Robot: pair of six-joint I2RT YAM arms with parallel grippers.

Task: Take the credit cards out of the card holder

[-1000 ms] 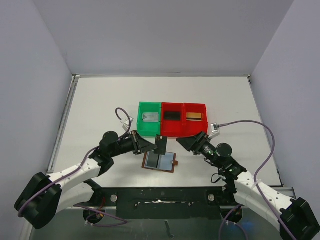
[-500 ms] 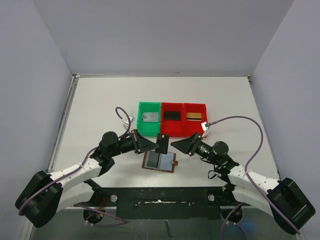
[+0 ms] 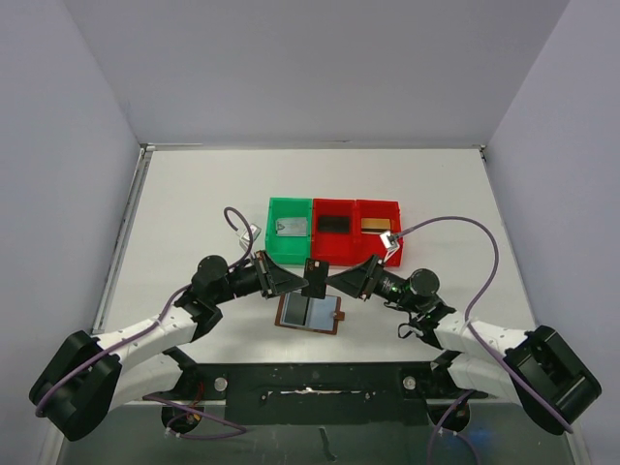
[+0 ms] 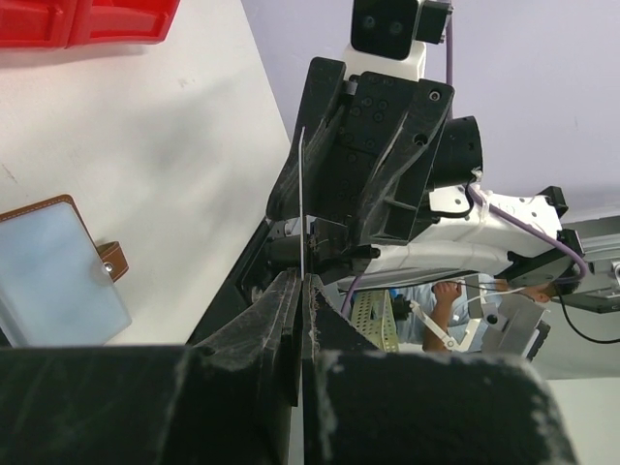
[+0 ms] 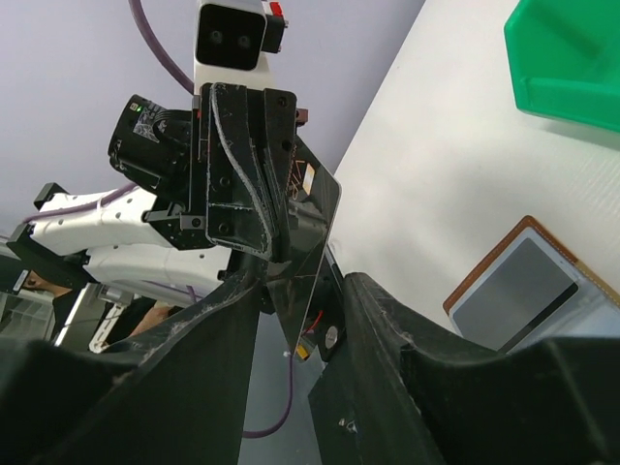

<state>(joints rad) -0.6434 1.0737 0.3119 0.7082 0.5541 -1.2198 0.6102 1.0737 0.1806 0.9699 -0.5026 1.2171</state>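
Now, black card [image 5: 308, 242] in left hand [image 4: 301, 291], any print too small to read.

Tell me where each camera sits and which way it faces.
Top external: above and behind the arms, looking down at the table; left arm and right arm show.
Left wrist: on the left arm, looking along the left fingers toward the right fingers.
Right wrist: on the right arm, looking past the right fingers toward the left fingers.
Both wrist views share the black card and the card holder.
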